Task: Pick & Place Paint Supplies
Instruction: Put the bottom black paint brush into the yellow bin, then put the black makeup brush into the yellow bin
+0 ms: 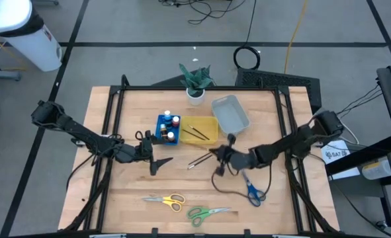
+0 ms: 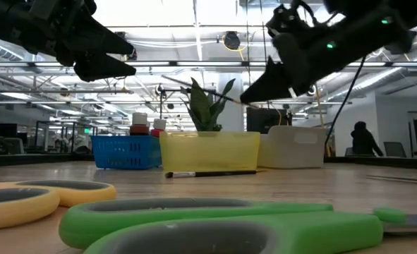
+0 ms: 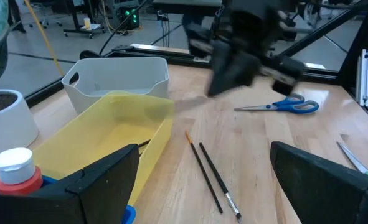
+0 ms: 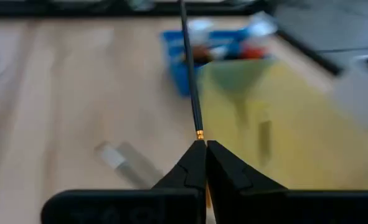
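My right gripper (image 1: pixel 216 154) hovers just off the near side of the yellow tray (image 1: pixel 208 123) and is shut on a thin dark brush (image 4: pixel 192 81). My left gripper (image 1: pixel 153 153) is open beside the blue tray (image 1: pixel 159 129), which holds the paint bottles (image 1: pixel 171 127). Two more brushes (image 3: pixel 212 177) lie flat on the table between the arms, and others lie inside the yellow tray. The yellow scissors (image 1: pixel 166 199), green scissors (image 1: pixel 206 213) and blue scissors (image 1: pixel 253 191) lie flat near the table's near edge. My right gripper pinches the brush between its two fingertips (image 4: pixel 193 163), just behind the gold ferrule (image 4: pixel 200 134). The brush runs straight out ahead of the fingers, along them. In the low view it is lifted clear of the table, slanting above the yellow tray (image 2: pixel 208 150).
A grey tray (image 1: pixel 230 112) sits to the right of the yellow one, and a potted plant (image 1: pixel 195 82) stands at the far edge. Black cable trails near the blue scissors. Bare wood lies between the trays and the scissors.
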Available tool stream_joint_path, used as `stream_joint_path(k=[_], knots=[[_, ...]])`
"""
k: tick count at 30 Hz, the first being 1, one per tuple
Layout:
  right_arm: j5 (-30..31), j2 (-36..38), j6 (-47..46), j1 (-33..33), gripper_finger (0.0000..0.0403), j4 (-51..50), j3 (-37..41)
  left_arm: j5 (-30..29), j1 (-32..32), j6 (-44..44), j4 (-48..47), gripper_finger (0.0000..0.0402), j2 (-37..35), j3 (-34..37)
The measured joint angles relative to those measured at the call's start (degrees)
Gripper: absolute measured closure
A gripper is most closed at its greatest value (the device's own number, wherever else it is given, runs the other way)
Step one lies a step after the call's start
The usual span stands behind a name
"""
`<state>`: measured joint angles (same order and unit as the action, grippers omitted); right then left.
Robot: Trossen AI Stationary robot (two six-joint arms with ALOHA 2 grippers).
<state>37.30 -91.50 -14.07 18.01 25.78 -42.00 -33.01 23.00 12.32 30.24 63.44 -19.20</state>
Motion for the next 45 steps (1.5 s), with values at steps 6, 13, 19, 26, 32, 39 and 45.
stream_joint_path(k=[6,13,19,26,32,39,45], knots=[[0.01,2.18,-1.01,-7.56,0.0403,-6.27,-0.07,0.02,0.00,0.00,-0.04,0.0025,0.00,0.00],[-7.33,2.22,-3.45,-12.31,0.0403,-7.49,-0.07,0.07,0.00,0.02,-0.09,0.0025,-0.02,0.00],[-7.36,2.22,-2.57,-12.44,0.0403,-4.86,-0.04,0.08,0.00,0.04,-0.09,0.0025,-0.01,0.00],[-7.19,2.22,-1.72,-12.47,0.0371,-4.27,-0.04,0.17,0.00,0.07,-0.09,0.0025,-0.01,0.01],[-7.24,2.22,-1.72,-12.71,0.0318,-4.12,-0.04,0.17,0.00,0.09,-0.09,0.0025,0.00,0.00],[-18.67,2.22,7.53,-11.04,0.0281,-0.19,-0.04,0.17,0.00,0.07,-0.13,0.0025,-0.02,0.00],[-25.60,0.06,13.83,-6.94,0.0276,-0.73,0.02,0.15,0.00,0.07,-0.11,0.0025,0.00,0.00]])
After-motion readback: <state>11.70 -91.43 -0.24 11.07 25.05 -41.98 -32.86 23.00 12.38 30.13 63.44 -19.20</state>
